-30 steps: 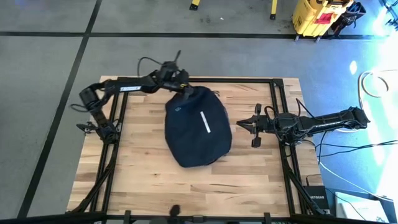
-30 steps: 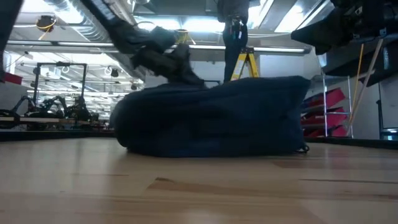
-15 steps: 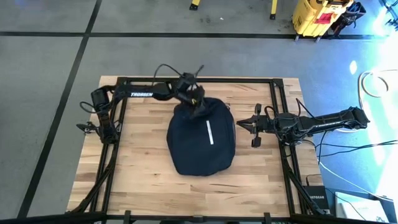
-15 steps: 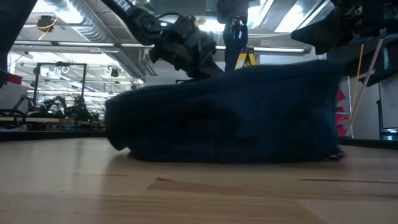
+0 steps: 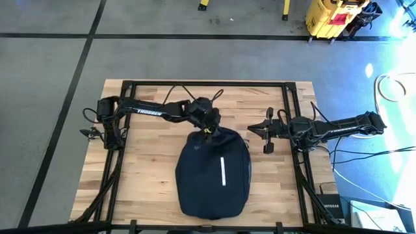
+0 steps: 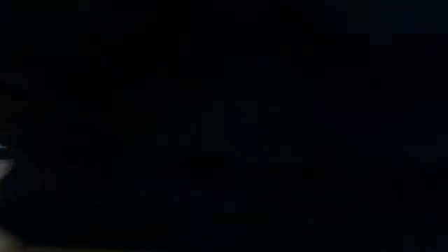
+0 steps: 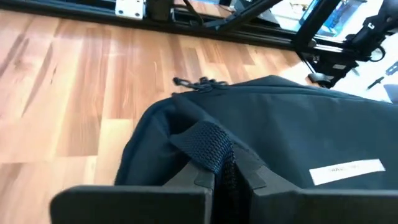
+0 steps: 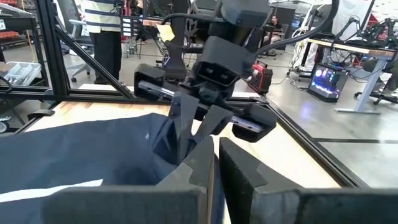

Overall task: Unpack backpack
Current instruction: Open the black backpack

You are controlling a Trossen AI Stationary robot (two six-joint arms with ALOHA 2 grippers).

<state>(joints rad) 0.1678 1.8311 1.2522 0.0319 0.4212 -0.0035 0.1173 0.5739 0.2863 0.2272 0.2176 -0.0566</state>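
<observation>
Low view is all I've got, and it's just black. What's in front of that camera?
Observer: The backpack lies at the near edge of the table, probably right up against that camera.
Operator: Is either arm holding it?
Observer: Yes, the left gripper is shut on the woven handle at the bag's far end.
Operator: And the right one?
Observer: The right gripper is shut and empty, beside the bag's far right corner.

left arm: stretched across the table's far side, bent down at the wrist | left gripper [image 5: 208,131]: fingers [image 7: 200,176] clamped on the backpack's [image 5: 214,172] top strap [image 7: 208,146] | right arm: held level at the right edge | right gripper [image 5: 255,132]: closed, nothing held
</observation>
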